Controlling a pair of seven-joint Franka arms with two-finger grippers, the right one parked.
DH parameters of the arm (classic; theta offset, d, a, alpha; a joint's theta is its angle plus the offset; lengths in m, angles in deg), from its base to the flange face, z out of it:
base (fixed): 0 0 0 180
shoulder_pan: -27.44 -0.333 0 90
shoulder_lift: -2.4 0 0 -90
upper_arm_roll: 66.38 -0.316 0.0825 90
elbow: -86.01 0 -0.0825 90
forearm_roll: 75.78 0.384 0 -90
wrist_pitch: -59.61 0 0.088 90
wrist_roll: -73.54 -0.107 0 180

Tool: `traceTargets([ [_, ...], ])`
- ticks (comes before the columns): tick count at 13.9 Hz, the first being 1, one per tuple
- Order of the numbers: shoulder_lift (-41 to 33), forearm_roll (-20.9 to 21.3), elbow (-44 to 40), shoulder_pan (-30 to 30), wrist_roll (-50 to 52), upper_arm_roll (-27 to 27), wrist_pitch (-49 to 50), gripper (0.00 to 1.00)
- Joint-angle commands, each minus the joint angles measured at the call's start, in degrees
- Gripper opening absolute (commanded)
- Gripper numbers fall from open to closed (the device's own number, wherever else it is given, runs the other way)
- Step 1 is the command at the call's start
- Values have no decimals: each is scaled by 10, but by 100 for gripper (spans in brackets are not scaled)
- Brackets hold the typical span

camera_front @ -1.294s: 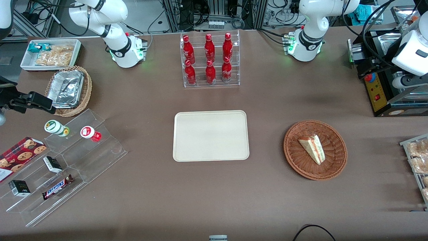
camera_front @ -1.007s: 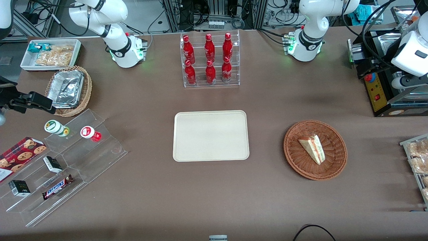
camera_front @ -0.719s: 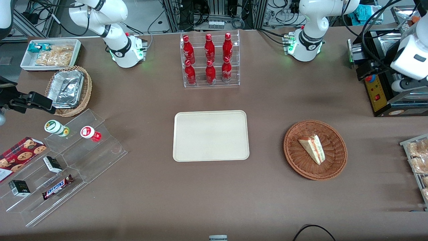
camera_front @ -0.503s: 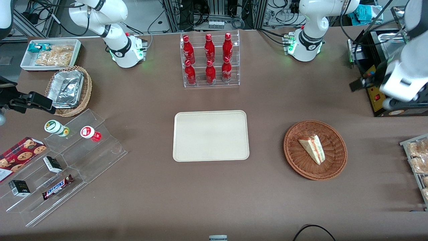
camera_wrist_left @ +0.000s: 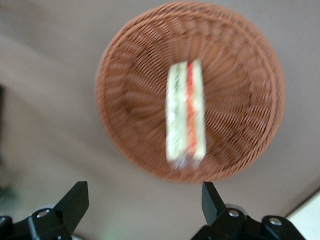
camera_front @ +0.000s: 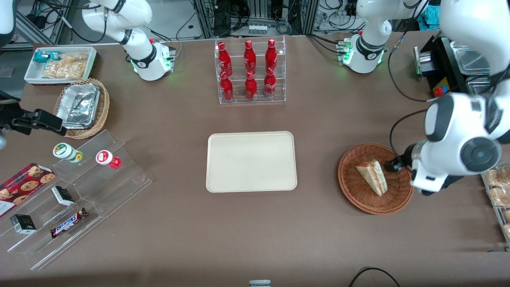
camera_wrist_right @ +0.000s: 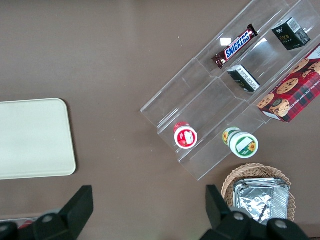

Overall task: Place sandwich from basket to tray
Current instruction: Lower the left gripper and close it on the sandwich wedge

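- The sandwich (camera_front: 372,177) lies on its side in the round reddish-brown basket (camera_front: 358,199), its bread faces pale and a red and green filling showing along the edge (camera_wrist_left: 186,116).
- The basket (camera_wrist_left: 125,85) sits on the brown tabletop (camera_front: 326,119) toward the working arm's end, well apart from the tray (camera_front: 251,161).
- The tray is flat, cream-coloured and bare, in the middle of the tabletop, nearer the front camera than the clear rack of red bottles (camera_front: 250,71).
- The tool (camera_wrist_left: 145,205) hangs above the basket's rim, not touching the sandwich; its two dark fingers (camera_wrist_left: 75,202) stand wide apart, with nothing between them.
- In the front view the white wrist of the working arm (camera_front: 458,147) covers the edge of the basket that lies toward the working arm's end, and a dark part of the tool (camera_front: 394,164) shows just beside the sandwich.
- Toward the parked arm's end, a clear stepped stand (camera_front: 79,199) holds a chocolate bar (camera_front: 68,223), two small dark boxes (camera_front: 62,195) and two small lidded cups (camera_front: 107,159).
- On that stand lies a red cookie box (camera_front: 24,185).
- A lighter wicker basket with foil trays (camera_front: 81,107) and a white bin of snacks (camera_front: 59,63) sit farther from the front camera than the stand.
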Motion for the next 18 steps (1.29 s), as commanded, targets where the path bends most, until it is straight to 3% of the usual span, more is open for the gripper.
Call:
traceTargets([
  [1,42,-27,-13,2,45,1,-65,100],
  [11,49,-22,152,-5,65,-2,-241,99],
  [15,46,-22,152,-5,66,-2,-237,36],
  [16,43,-22,150,-3,68,-2,-232,28],
  [18,22,-21,137,1,67,-1,-199,27],
])
